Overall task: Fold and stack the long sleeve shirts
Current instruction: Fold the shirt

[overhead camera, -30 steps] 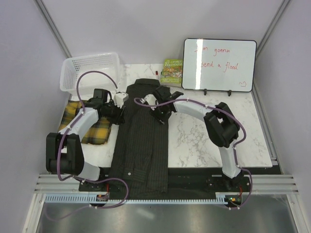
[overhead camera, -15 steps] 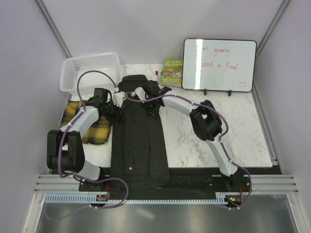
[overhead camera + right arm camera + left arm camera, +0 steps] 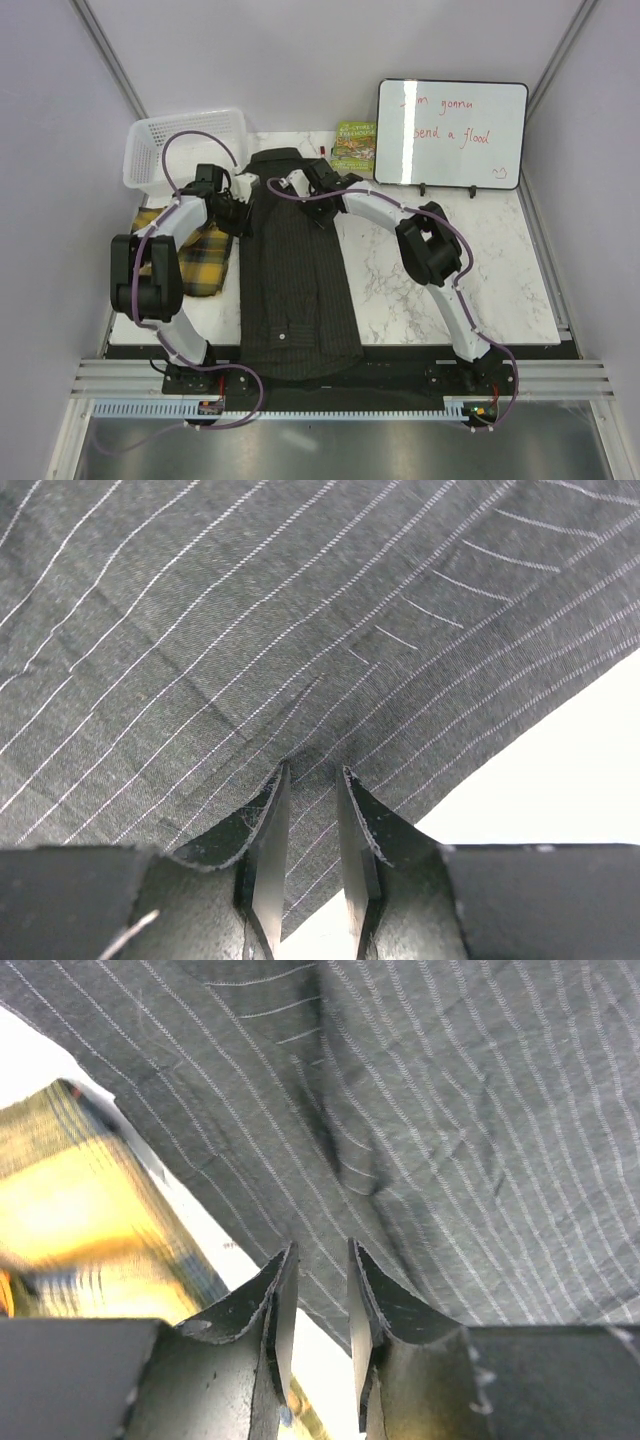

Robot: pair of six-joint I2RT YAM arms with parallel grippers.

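Pinstriped shirt (image 3: pixel 297 270): laid lengthwise down the middle of the tabletop (image 3: pixel 440 290), collar at the far end, hem draped over the near edge.
Left fingers (image 3: pixel 272 1305): clenched on the pinstriped shirt at its left shoulder edge, cloth running down between the tips.
Right fingers (image 3: pixel 262 830): clenched on a small pucker of the same cloth at the right shoulder, just beside the shirt's edge.
Plaid shirt (image 3: pixel 205 262): folded flat just left of the pinstriped shirt, on the near side of the white basket (image 3: pixel 150 150).
Change from half a second ago: collar end shifted slightly up and right; hem drawn up slightly and shifted right; left elbow swung farther from the near edge.
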